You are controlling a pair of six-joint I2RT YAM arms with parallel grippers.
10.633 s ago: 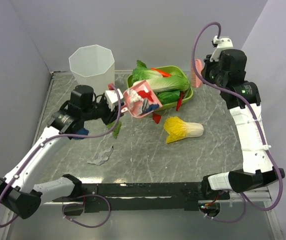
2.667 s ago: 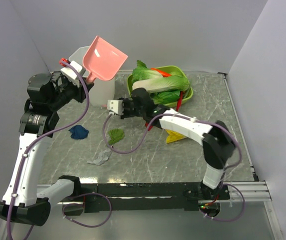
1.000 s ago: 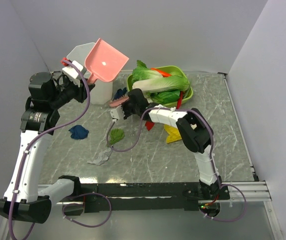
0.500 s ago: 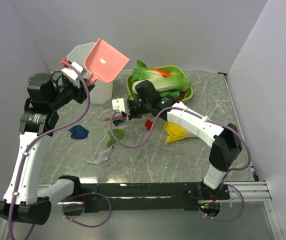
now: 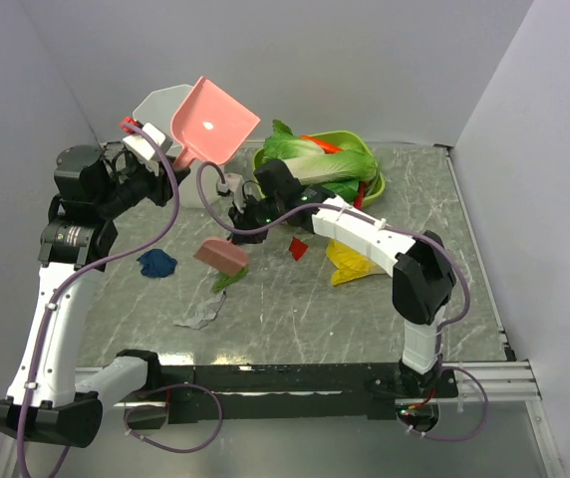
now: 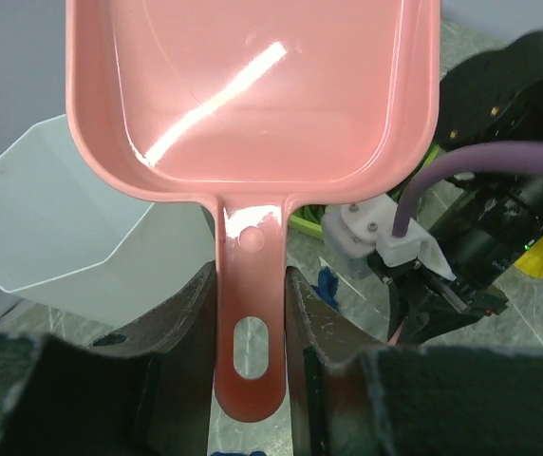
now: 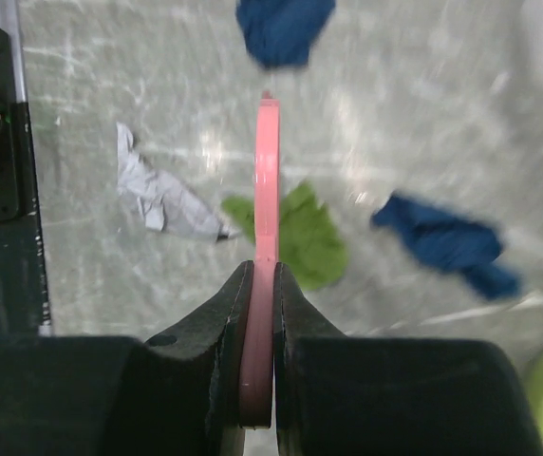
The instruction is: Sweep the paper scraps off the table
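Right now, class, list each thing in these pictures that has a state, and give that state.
dustpan, empty, raised above the table
left gripper, shut on the dustpan's handle
right gripper, shut on the brush
brush, held edge-on over the green scrap
paper scraps, loose on the table, unswept
bin, upright
tray, full of toy greens

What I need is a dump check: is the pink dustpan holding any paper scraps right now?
No, the left wrist view shows the pink dustpan bare inside, with only a streak of glare on its floor.
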